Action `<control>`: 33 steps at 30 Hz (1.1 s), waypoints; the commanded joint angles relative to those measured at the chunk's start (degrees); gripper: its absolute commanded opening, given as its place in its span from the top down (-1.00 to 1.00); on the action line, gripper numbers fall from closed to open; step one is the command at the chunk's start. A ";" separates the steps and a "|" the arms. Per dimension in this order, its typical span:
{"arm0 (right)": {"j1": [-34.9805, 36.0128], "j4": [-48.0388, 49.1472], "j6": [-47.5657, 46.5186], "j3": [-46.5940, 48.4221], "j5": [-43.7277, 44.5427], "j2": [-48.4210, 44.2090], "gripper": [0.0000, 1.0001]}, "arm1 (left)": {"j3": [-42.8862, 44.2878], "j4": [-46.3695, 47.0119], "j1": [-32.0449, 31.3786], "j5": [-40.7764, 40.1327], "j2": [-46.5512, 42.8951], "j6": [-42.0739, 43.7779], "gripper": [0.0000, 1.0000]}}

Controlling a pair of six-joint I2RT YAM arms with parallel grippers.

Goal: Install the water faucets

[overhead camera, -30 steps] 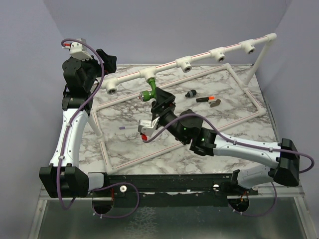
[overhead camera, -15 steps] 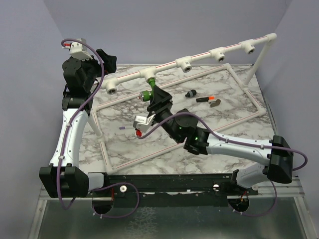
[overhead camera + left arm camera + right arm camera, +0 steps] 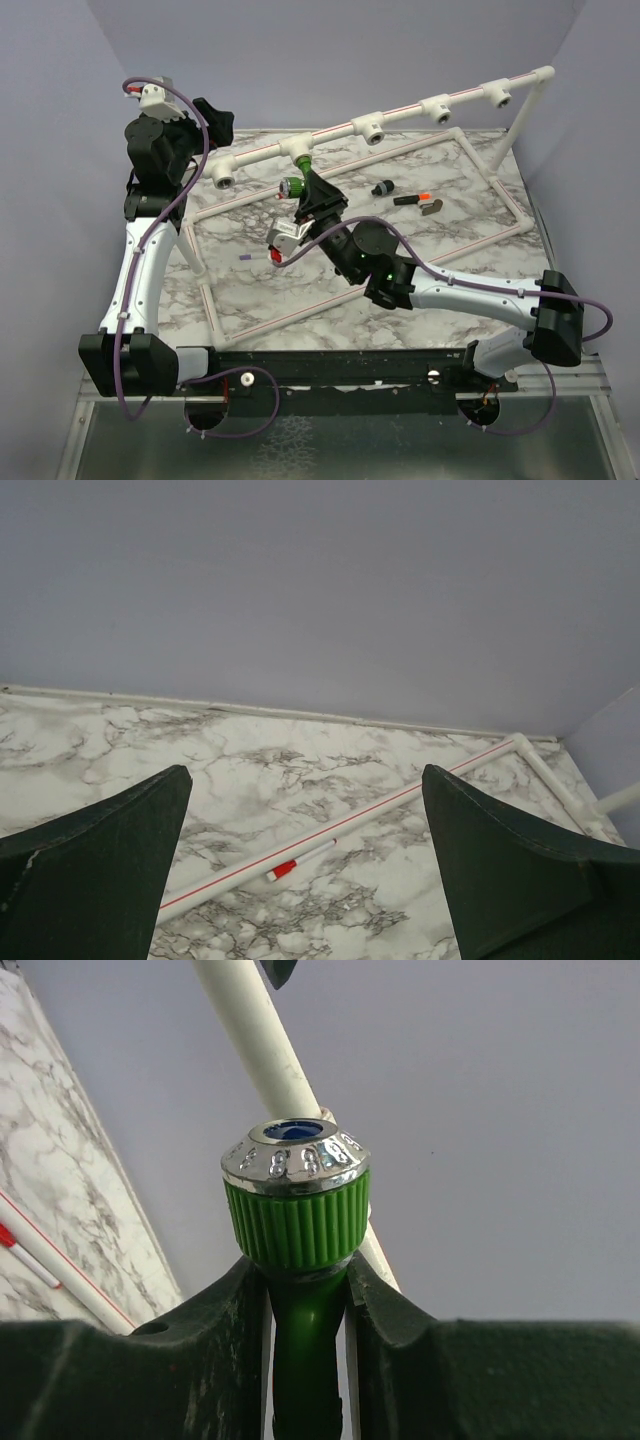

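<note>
A bright green water faucet (image 3: 296, 186) with a ribbed collar and a silver, blue-centred end (image 3: 296, 1148) hangs from a white T-socket (image 3: 297, 150) of the raised pipe rail. My right gripper (image 3: 310, 196) reaches up to it from below. In the right wrist view both dark fingers of that gripper (image 3: 306, 1285) press on the faucet's green neck (image 3: 305, 1330) just under the collar. My left gripper (image 3: 213, 118) is raised at the back left, wide open, and in its wrist view nothing lies between the fingers of the left gripper (image 3: 305, 775).
Two small things lie on the marble inside the pipe frame, a black one (image 3: 381, 187) and a black-and-orange one (image 3: 420, 200). A thin purple pen (image 3: 254, 257) lies left of the right wrist. A red-tipped white stick (image 3: 300, 858) lies beside a floor pipe (image 3: 400, 802).
My right gripper has shifted slightly back toward the rail, and its jaws have narrowed onto the green faucet's neck. The left arm has not moved.
</note>
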 commanded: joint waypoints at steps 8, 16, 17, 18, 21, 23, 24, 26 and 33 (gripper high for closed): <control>0.24 6.62 36.40 0.08 2.62 0.63 0.99 | -4.76 -11.22 0.28 1.42 3.85 -0.10 -0.98; 0.27 11.37 56.50 -0.66 5.62 1.15 0.99 | -4.74 -11.22 0.28 1.53 3.87 -0.10 -0.98; 0.24 11.53 59.41 -0.73 6.23 1.18 0.98 | -4.68 -11.17 0.28 1.55 3.82 -0.10 -0.98; 0.24 11.60 62.23 -0.81 6.61 1.22 0.99 | -4.69 -11.21 0.28 1.52 3.86 -0.10 -0.98; 0.24 11.99 71.84 -1.13 7.77 1.34 0.99 | -4.76 -11.19 0.28 1.51 3.85 -0.10 -0.98; 0.22 11.98 77.01 -1.37 7.78 1.10 0.99 | -4.72 -11.13 0.29 1.58 3.84 -0.18 -0.98; 0.24 11.73 79.99 -1.25 7.93 1.31 0.99 | -4.68 -11.17 0.28 1.65 3.85 -0.19 -0.98; 0.24 11.11 84.83 -0.94 8.90 1.61 0.99 | -4.68 -11.14 0.28 1.64 3.85 -0.19 -0.98; 0.24 8.06 103.20 -1.03 10.14 0.76 0.99 | -4.68 -11.12 0.28 1.84 3.71 -0.27 -0.98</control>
